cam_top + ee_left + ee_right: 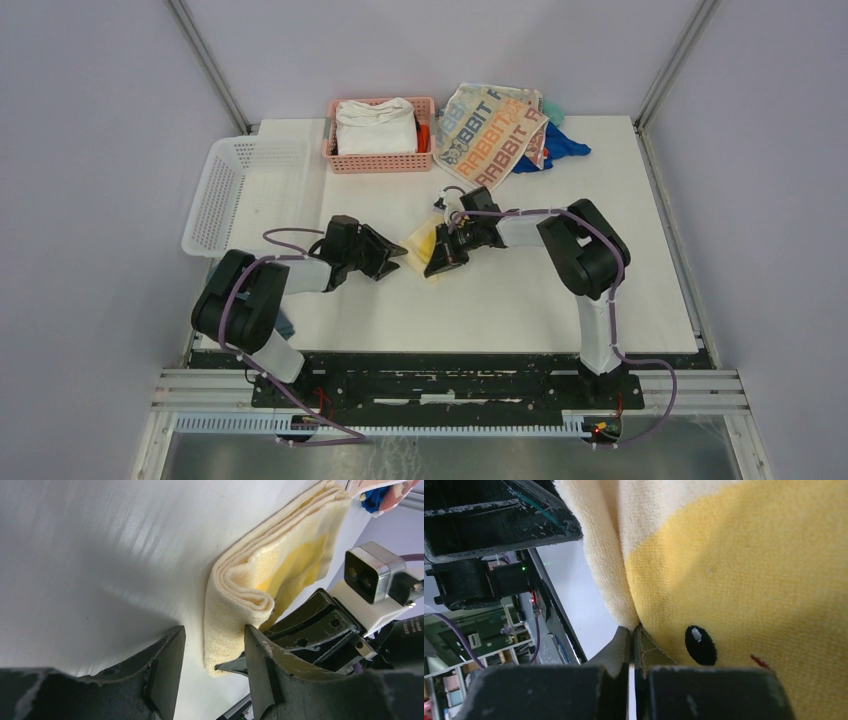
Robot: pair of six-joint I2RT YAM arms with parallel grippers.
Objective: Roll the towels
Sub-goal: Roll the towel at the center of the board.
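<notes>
Carrying everything here is the white table [520,300], with the two arms reaching in from its near edge.

A white slotted basket [245,190] is sitting at the far left corner, partly overhanging the left edge. A pink basket [380,163] is standing at the middle of the far edge, just beside the white one, and a thick white folded cloth [375,125] is filling it.

Right of the pink basket, the beige RABBIT towel [492,135] is lying spread out and slanted against the far edge. A blue cloth [562,148] is poking out from under its right side.

Near the middle of the table the two pincers are facing each other. The left pincer [212,630] is standing clearly open, its fingers straddling the folded end of the yellow towel [280,555], and its right finger is touching or almost touching the cloth.

The right pincer [437,265] is coming in from the other side. Its wrist view is showing the fingers pressed almost together, nipping a thin layer of the yellow towel at their tips.

That towel is lying between the two pincers in several soft layers, its rounded fold pointing toward the left arm.

A small black oval dot [700,645] is showing on the yellow face of the cloth, just beside the right pincer's tips.
</notes>
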